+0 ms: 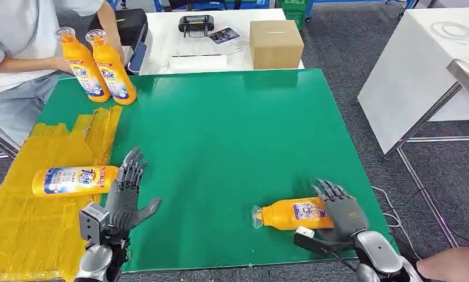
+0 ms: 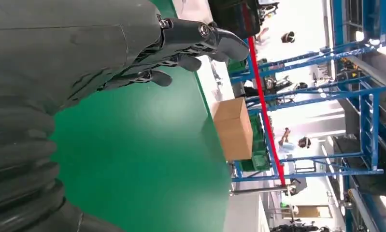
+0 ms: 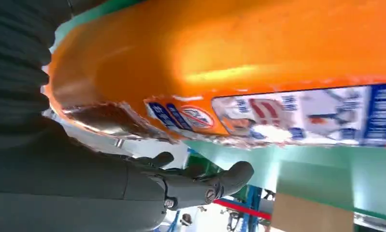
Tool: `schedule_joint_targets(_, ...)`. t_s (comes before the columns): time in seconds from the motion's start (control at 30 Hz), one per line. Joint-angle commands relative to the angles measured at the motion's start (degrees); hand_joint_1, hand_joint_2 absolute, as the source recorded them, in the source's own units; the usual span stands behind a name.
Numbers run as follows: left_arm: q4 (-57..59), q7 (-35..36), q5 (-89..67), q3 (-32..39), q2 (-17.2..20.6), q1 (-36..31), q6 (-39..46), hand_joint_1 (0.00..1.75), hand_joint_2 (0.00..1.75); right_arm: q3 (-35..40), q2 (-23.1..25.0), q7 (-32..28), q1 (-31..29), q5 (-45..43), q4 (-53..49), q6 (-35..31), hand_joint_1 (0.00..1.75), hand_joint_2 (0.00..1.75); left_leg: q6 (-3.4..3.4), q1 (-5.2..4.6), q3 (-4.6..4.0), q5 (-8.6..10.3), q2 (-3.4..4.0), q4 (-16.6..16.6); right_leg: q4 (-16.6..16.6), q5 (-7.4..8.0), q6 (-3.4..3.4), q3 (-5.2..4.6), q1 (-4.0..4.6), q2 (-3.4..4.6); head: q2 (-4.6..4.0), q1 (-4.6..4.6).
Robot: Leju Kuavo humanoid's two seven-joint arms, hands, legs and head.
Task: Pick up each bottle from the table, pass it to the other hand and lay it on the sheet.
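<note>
One orange detergent bottle (image 1: pixel 292 214) lies on its side on the green table (image 1: pixel 232 123), near the front edge, cap to the left. My right hand (image 1: pixel 342 212) rests against its base with fingers spread and not wrapped around it; up close the bottle (image 3: pixel 239 63) lies along the palm above straight fingers (image 3: pixel 205 183). A second bottle (image 1: pixel 73 180) lies on the yellow sheet (image 1: pixel 26 217) at the left. My left hand (image 1: pixel 126 197) hovers open beside its cap end, its fingers (image 2: pixel 195 43) apart and holding nothing. Two more bottles (image 1: pixel 82 66) (image 1: pixel 111 69) stand upright at the far left corner.
A person sits at the far left behind the standing bottles. Another person's hand (image 1: pixel 455 264) shows at the bottom right. A cardboard box (image 1: pixel 276 44) and a black device (image 1: pixel 196 23) sit on the white table beyond. A white table (image 1: pixel 419 70) stands to the right.
</note>
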Motion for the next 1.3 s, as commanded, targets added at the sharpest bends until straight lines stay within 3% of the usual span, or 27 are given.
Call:
schedule_joint_targets(0.03, 4.9, 0.4, 0.0, 0.1, 0.0, -2.6, -0.1, 0.00, 1.75, -1.2, -0.9, 1.8, -1.3, 0.9, 8.6, 1.8, 0.00, 1.75, 0.03, 0.04, 0.19, -0.03, -0.06, 0.0, -0.1, -0.02, -0.05, 0.27, 0.05, -0.11, 0.00, 0.00)
schedule_joint_targets(0.1, 5.2, 0.4, 0.0, 0.1, 0.1, -2.8, 0.0, 0.00, 1.75, -1.4, -0.8, 2.1, -1.5, 1.1, 9.2, 1.9, 0.07, 1.75, 0.04, 0.04, 0.22, -0.01, -0.09, -0.1, -0.2, -0.01, -0.05, 0.32, 0.06, -0.15, 0.00, -0.02)
schedule_joint_targets(0.13, 5.3, 0.4, 0.0, 0.1, 0.1, -2.9, 0.0, 0.00, 1.75, -1.4, -0.8, 2.1, -1.5, 1.1, 9.3, 1.9, 0.30, 1.75, 0.03, 0.02, 0.22, 0.00, -0.12, -0.1, -0.1, -0.01, -0.03, 0.30, 0.04, -0.16, 0.00, 0.00)
schedule_joint_targets(0.2, 5.4, 0.4, 0.0, 0.1, 0.2, -3.0, 0.0, 0.00, 1.75, -1.6, -0.6, 2.1, -1.6, 1.1, 9.5, 2.0, 1.27, 1.75, 0.03, 0.03, 0.25, 0.00, -0.09, -0.1, -0.1, 0.00, -0.03, 0.33, 0.04, -0.13, 0.00, 0.00)
schedule_joint_targets(0.87, 5.4, 0.5, 0.0, 0.1, 0.3, -3.0, 0.0, 0.00, 1.75, -1.6, -0.6, 2.1, -1.6, 1.1, 9.5, 2.0, 1.27, 1.75, 0.05, 0.01, 0.28, 0.02, -0.08, 0.0, -0.1, 0.03, 0.04, 0.31, 0.02, -0.10, 0.00, -0.02)
schedule_joint_targets(0.9, 5.3, 0.5, 0.0, 0.1, 0.3, -3.0, -0.1, 0.00, 1.75, -1.6, -0.6, 2.1, -1.7, 1.1, 9.5, 2.0, 1.43, 1.75, 0.06, 0.04, 0.30, 0.01, -0.10, -0.1, -0.2, 0.02, 0.01, 0.37, 0.06, -0.15, 0.00, 0.00)
schedule_joint_targets(1.03, 5.7, 0.6, -0.1, 0.2, 0.3, -3.2, -0.2, 0.00, 1.75, -1.7, -0.1, 1.8, -2.1, 0.9, 9.8, 1.9, 1.71, 1.75, 0.06, 0.04, 0.31, 0.00, -0.09, -0.1, -0.2, 0.01, -0.01, 0.38, 0.06, -0.14, 0.00, 0.00)
schedule_joint_targets(1.23, 5.8, 0.7, -0.1, -0.1, 0.4, -3.3, -0.2, 0.00, 1.75, -1.7, 1.3, -0.7, -3.2, -0.8, 10.6, 0.6, 1.73, 1.75, 0.05, 0.06, 0.34, -0.02, -0.03, -0.1, -0.2, 0.02, -0.03, 0.41, 0.09, -0.09, 0.00, -0.02)
schedule_joint_targets(1.3, 5.6, 1.3, -0.1, -0.8, 0.7, -3.2, -1.4, 0.00, 1.75, -2.4, 3.8, -1.9, -4.1, -1.6, 10.5, -2.2, 1.75, 1.75, 0.06, 0.09, 0.35, -0.07, 0.06, 0.0, -0.2, 0.00, -0.06, 0.42, 0.12, -0.05, 0.00, -0.02)
